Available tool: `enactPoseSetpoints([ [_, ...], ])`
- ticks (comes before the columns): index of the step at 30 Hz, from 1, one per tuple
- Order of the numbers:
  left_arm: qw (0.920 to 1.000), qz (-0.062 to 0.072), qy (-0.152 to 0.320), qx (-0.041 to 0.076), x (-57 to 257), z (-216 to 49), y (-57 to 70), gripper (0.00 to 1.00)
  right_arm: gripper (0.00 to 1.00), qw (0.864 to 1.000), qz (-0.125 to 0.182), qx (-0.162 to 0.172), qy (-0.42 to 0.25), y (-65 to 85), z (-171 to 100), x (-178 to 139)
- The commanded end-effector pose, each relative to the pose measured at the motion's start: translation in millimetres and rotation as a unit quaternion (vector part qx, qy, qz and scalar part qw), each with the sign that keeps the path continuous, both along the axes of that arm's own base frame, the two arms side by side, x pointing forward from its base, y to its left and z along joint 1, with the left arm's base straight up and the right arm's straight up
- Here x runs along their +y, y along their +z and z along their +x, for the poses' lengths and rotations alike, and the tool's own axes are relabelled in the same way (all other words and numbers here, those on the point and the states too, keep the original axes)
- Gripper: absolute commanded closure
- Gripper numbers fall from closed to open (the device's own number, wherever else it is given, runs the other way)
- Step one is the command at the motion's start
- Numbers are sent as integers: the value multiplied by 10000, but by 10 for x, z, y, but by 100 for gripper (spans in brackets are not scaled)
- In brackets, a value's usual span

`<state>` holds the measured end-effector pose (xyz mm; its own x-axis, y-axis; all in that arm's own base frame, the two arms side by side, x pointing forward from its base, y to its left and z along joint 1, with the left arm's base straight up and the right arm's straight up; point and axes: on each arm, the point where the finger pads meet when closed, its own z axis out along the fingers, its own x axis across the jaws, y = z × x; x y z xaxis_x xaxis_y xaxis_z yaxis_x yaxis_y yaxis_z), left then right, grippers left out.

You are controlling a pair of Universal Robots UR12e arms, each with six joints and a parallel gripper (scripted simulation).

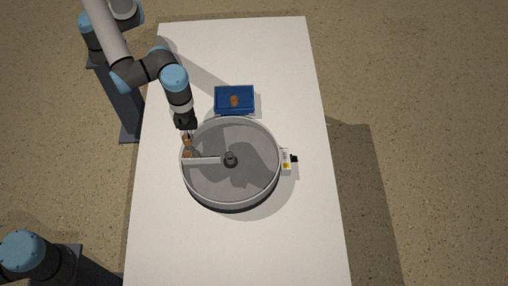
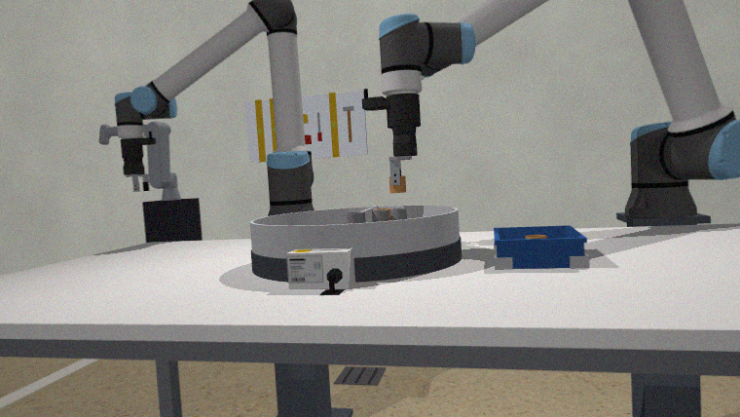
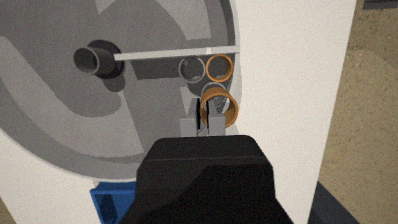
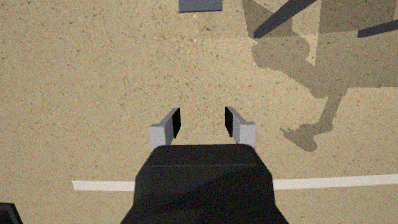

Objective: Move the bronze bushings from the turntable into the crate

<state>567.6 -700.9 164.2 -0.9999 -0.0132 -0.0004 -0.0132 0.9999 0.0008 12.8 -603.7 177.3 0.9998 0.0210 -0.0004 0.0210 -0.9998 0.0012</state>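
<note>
My left gripper point(image 1: 187, 136) point(image 3: 203, 107) is shut on the wall of a bronze bushing point(image 1: 186, 141) point(image 2: 401, 188) point(image 3: 233, 111), one finger inside it, held above the turntable point(image 1: 248, 136) point(image 2: 356, 239). Below, a bronze bushing point(image 1: 186, 152) point(image 3: 207, 68) stands beside a steel bushing point(image 1: 196, 152) point(image 3: 180, 69). Another steel bushing point(image 3: 214, 84) is partly hidden under the held one. The blue crate point(image 1: 234, 111) point(image 2: 543, 253) point(image 3: 114, 187) sits level between its guides point(image 2: 502, 263), with a bronze bushing point(image 1: 233, 101) point(image 2: 536, 236) inside. My right gripper point(image 4: 202, 116) point(image 2: 140, 186) is open and empty over the floor.
A white divider point(image 1: 202, 160) point(image 3: 175, 53) runs from the turntable's central post point(image 1: 229, 157) point(image 3: 87, 60) to its rim, just beside the bushings. A white box point(image 1: 285, 166) point(image 2: 320, 269) with a black knob stands against the turntable, on the side away from the arms.
</note>
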Motion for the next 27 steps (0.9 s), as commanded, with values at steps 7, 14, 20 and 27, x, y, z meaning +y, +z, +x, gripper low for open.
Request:
enactPoseSetpoints([
  [7, 10000, -17, 0, -2, -12, 7, 21, 100, 0, 10000, 6, -2, 6, -3, 6, -2],
  [14, 9999, -13, 137, 0, 109, 53, 17, 100, 0, 10000, 6, -2, 6, -3, 6, -2],
  [20, 9979, -13, 649, 0, 502, 218, 14, 100, 0, 10000, 6, -2, 6, -3, 6, -2],
  [27, 9904, -13, 1379, -1, 972, 427, 12, 100, 0, 10000, 6, -2, 6, -3, 6, -2],
])
